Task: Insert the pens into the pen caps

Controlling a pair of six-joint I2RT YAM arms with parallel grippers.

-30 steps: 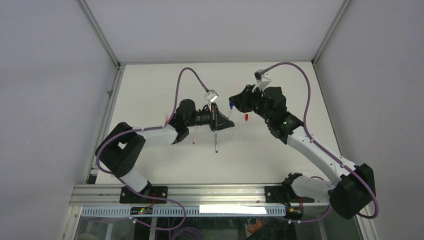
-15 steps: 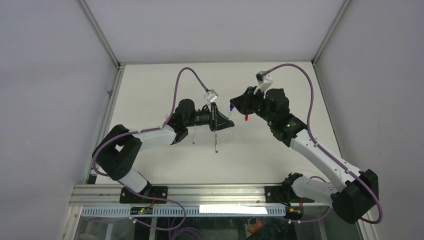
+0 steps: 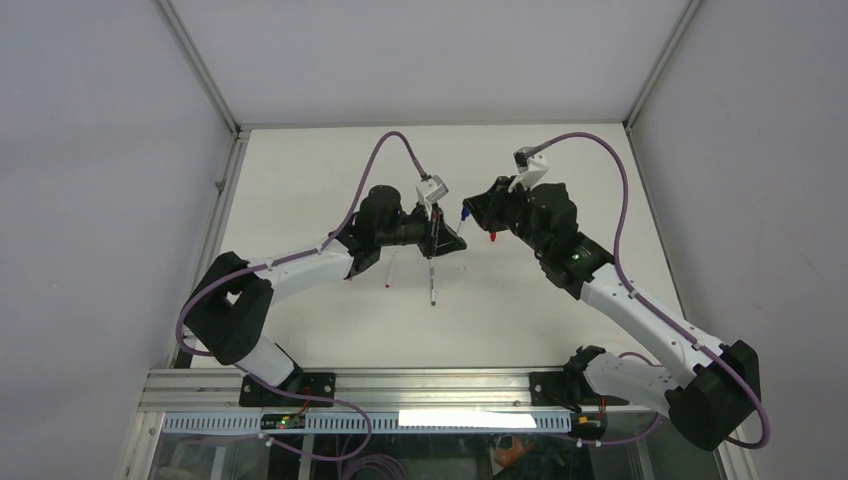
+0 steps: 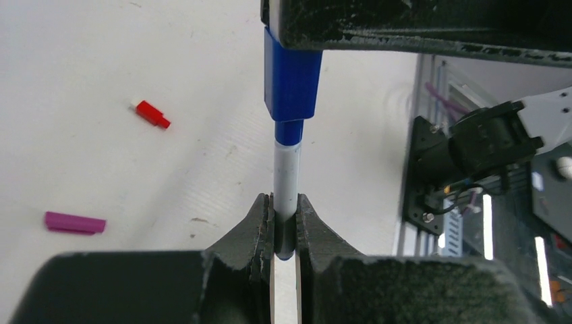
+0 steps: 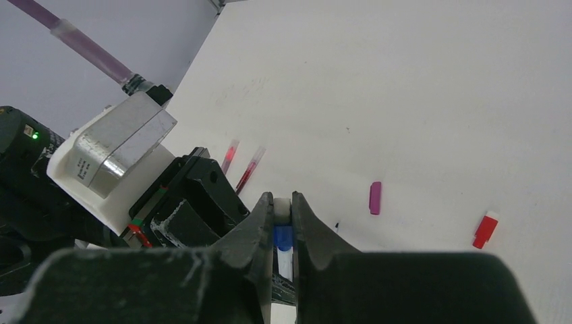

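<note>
My left gripper (image 4: 285, 219) is shut on a white-grey pen (image 4: 286, 172) with a blue tip (image 4: 289, 131). My right gripper (image 5: 282, 214) is shut on the blue cap (image 5: 282, 237). In the left wrist view the pen's blue tip sits in the mouth of the blue cap (image 4: 291, 74). In the top view the two grippers meet above the table's middle, left gripper (image 3: 447, 238), right gripper (image 3: 470, 212), with the blue cap (image 3: 463, 213) between them. The pen (image 5: 286, 264) shows below the cap in the right wrist view.
A red cap (image 3: 492, 237) (image 4: 151, 113) (image 5: 485, 229) and a magenta cap (image 4: 74, 223) (image 5: 375, 198) lie on the white table. Two reddish pens (image 5: 230, 156) (image 5: 249, 169) lie under the left arm. A grey pen (image 3: 432, 282) lies nearer the front.
My left gripper has barely moved with the pen, which was already at the blue cap. My right gripper has barely shifted.
</note>
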